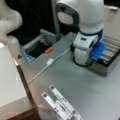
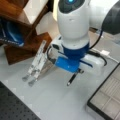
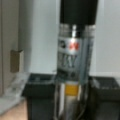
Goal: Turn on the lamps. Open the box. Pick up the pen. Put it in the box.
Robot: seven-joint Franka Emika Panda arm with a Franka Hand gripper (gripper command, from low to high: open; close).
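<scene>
Looking at the bench from where I'm standing, the gripper (image 2: 77, 71) is well above the grey table (image 2: 55, 100), and the pen (image 2: 72, 79) sticks out from under it, slanting down toward 7 o'clock with its tip clear of the tabletop. The wrist view is pretty much all pen (image 3: 72, 62): black upper part, silvery printed middle, a yellow band lower down, with the dark fingers (image 3: 40, 100) on either side of it at the bottom, so they look pinched on it.

The box (image 1: 110, 63) is open in both front views, beige grooved lining showing, sitting at about 3 o'clock from the gripper (image 1: 91, 61) in a front view, and at 4 o'clock (image 2: 105, 100) in a front view.

A white cable (image 1: 47, 65) runs across the table at 9 o'clock from the arm. White folding stand (image 1: 60, 103) is propped open at 6 o'clock.
</scene>
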